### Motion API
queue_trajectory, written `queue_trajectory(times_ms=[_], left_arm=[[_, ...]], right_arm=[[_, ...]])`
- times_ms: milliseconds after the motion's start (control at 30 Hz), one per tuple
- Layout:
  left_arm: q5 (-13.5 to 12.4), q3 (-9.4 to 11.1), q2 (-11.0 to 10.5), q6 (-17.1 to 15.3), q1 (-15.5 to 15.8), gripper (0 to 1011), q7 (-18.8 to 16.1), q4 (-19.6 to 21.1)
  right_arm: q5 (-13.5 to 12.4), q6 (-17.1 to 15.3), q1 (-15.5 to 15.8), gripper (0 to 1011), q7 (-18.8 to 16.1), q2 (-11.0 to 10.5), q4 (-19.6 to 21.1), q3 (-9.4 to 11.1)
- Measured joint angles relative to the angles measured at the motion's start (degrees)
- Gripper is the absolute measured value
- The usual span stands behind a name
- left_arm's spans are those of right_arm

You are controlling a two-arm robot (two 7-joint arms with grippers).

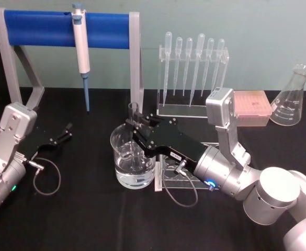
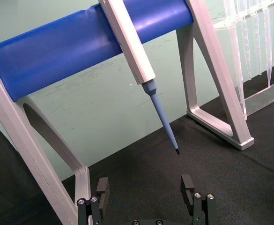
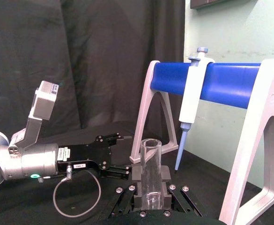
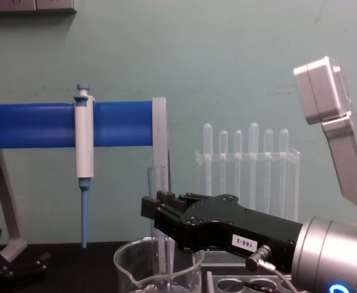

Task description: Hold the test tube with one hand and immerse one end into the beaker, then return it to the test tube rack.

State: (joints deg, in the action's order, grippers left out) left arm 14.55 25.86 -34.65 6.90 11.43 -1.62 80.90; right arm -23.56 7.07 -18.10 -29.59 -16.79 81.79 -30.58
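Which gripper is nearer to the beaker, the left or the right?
Right. The right gripper is over the beaker, fingers shut on the test tube that dips into it. The left gripper sits apart on the beaker's left, open.

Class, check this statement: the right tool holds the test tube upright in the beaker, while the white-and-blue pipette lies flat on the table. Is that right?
Not quite. The pipette hangs from the stand's blue bar, as the head view shows. The right tool does hold the test tube upright in the beaker.

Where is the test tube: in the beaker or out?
In: right gripper holds the test tube upright, lower end inside the beaker; left gripper idles.
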Motion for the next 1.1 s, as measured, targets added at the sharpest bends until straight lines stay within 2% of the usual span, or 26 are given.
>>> queue_trajectory(times_ms=[1100], left_arm=[[0.0, 0.0, 0.0, 0.0, 0.0, 1000, 0.0, 0.0]], right_arm=[[0.0, 0.0, 0.0, 223, 0.0, 0.0, 0.0, 0.0]])
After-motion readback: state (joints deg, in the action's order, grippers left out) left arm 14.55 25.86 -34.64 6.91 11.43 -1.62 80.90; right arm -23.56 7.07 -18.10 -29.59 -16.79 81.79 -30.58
